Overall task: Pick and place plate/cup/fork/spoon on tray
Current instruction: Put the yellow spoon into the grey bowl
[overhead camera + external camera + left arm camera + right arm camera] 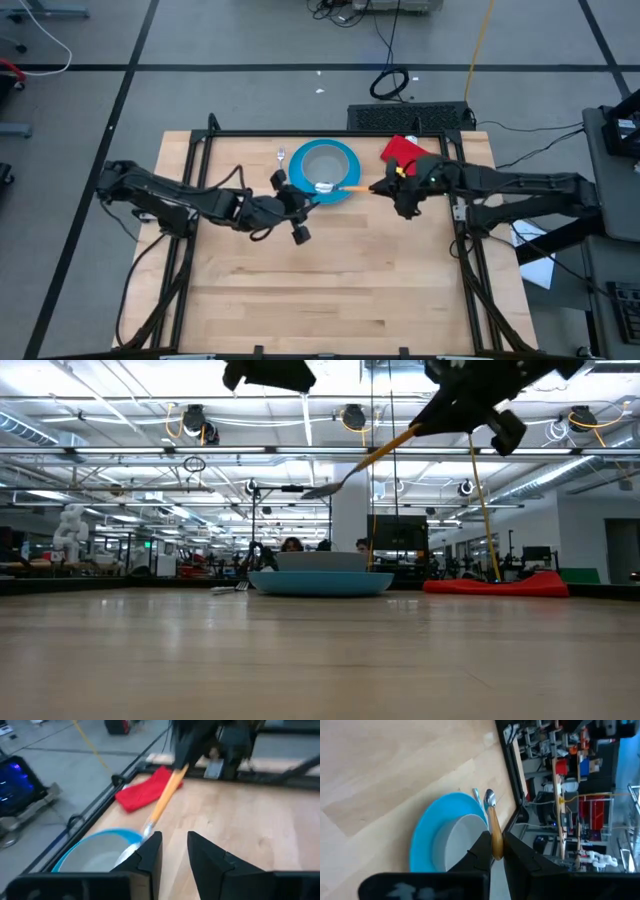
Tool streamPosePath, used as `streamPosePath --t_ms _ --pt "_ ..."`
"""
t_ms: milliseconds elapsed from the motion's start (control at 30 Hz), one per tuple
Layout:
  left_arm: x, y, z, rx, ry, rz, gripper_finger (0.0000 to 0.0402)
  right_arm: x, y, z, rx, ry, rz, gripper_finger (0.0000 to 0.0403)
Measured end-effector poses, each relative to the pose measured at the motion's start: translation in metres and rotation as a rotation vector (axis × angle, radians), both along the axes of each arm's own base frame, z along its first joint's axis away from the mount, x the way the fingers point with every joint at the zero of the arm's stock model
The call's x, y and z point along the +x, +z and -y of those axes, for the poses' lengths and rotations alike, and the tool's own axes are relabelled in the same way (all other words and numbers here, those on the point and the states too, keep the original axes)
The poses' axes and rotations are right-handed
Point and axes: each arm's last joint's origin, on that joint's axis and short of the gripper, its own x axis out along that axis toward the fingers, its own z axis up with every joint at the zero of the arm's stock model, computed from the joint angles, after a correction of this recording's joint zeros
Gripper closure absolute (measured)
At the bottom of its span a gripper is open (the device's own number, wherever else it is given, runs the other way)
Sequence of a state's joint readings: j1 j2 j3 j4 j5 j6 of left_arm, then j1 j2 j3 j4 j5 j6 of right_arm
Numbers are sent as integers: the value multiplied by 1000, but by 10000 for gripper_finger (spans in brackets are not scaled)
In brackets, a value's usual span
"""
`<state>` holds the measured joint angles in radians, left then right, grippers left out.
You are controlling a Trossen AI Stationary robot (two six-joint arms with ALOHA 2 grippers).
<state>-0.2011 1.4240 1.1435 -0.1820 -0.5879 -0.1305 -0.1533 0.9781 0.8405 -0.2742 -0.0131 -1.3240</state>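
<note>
Currently the spoon (340, 187) is hanging in the air, pinched by its orange handle between the fingers of the right gripper (383, 187); its silver bowl is pointing toward the cup (323, 166) and sitting over the plate's near rim in the high view. In the low view the spoon (360, 464) is tilting down from the right gripper (425, 428), well above the dishes and touching nothing else. The right wrist view is showing the handle (495, 835) clamped between the two dark fingers (482, 851), bowl end out past them.

The cup is sitting inside the plate (345, 152), and the plate is resting on the worktop (330, 280) near the middle of its far edge. The fork (281, 156) is lying flat just beside the plate's left rim, close to the far edge; whether it is touching the plate cannot be told.

The red cloth (402, 150) is lying toward the worktop's far right corner, near the plate but apart from it, partly under the right arm.

The left gripper (297, 212) is hovering just off the plate's near left side, fingers (150, 852) spread and gripping nothing, as the left wrist view is showing.
</note>
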Motion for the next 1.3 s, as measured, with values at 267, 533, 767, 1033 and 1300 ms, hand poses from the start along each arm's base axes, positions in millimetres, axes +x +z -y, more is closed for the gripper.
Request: streamPosePath --t_ms 267,533,767,1033,1300 --pt "-39 -15 -11 -55 -52 121 334 28 2 19 -8 -2 -70 387" --pt "-81 -20 -19 -103 -42 234 353 47 5 47 -14 -53 -230 387" --pt "-95 -21 -17 -118 -75 276 361 51 0 74 20 -67 -217 387" --pt "-95 -21 -16 -115 -90 270 360 57 -14 89 60 -67 -239 387" --pt "-95 -21 -16 -113 -91 270 360 64 -29 95 95 -31 -273 378"
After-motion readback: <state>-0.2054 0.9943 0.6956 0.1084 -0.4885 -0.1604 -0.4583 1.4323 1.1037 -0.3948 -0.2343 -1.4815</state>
